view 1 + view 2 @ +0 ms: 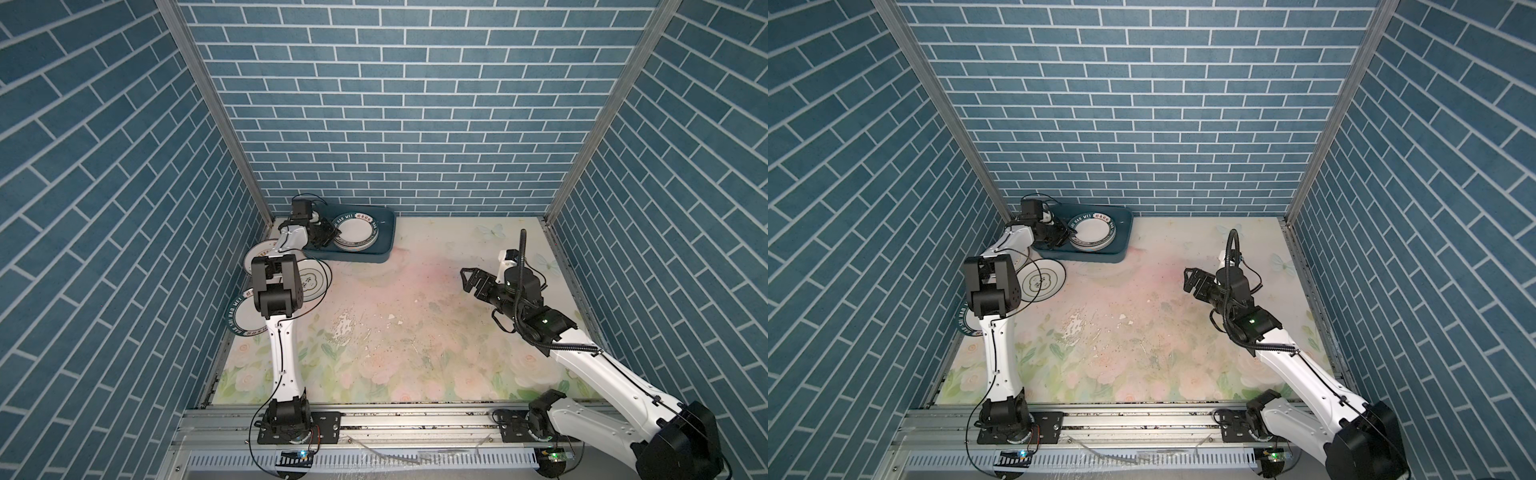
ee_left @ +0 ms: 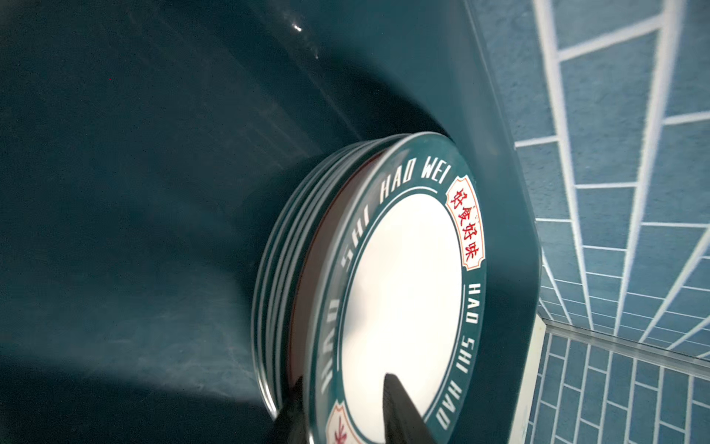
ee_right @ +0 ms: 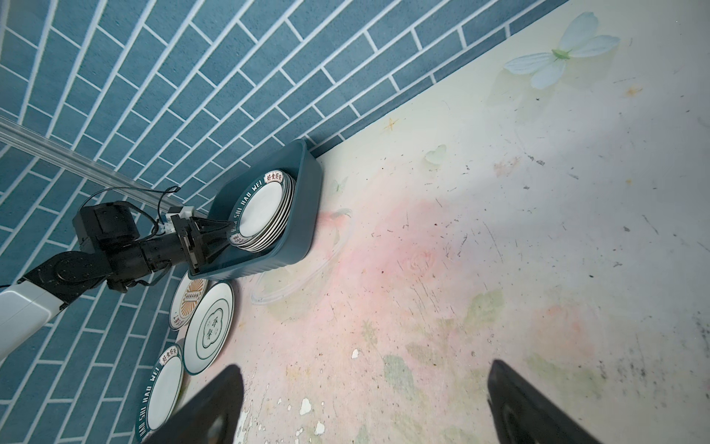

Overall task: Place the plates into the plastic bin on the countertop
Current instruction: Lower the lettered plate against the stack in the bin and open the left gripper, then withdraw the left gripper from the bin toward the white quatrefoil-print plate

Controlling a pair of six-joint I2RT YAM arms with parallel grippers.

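A stack of several plates (image 1: pixel 355 232) (image 1: pixel 1092 232) (image 3: pixel 261 207) lies in the right half of the teal plastic bin (image 1: pixel 386 241) (image 1: pixel 1125 232) (image 3: pixel 303 200) at the back left of the countertop (image 1: pixel 415 332). The top plate (image 2: pixel 403 288) has a dark-green lettered band. My left gripper (image 1: pixel 330 232) (image 1: pixel 1065 235) (image 2: pixel 344 378) reaches into the bin; its jaws stand apart, straddling that plate's near rim. Three plates lie on the countertop left of the bin: an emblem one (image 1: pixel 316 282) (image 3: pixel 209 330), a green-banded one (image 1: pixel 243 320) (image 3: pixel 161 388) and a sunburst one (image 3: pixel 188 303). My right gripper (image 1: pixel 467 278) (image 3: pixel 365 367) hovers open and empty at mid-right.
A faint curved mark shows on the countertop by the bin's front. Blue brick walls close the back and both sides. A grey metal rail (image 1: pixel 415 419) runs along the front. My left arm (image 1: pixel 278 291) hangs over the loose plates.
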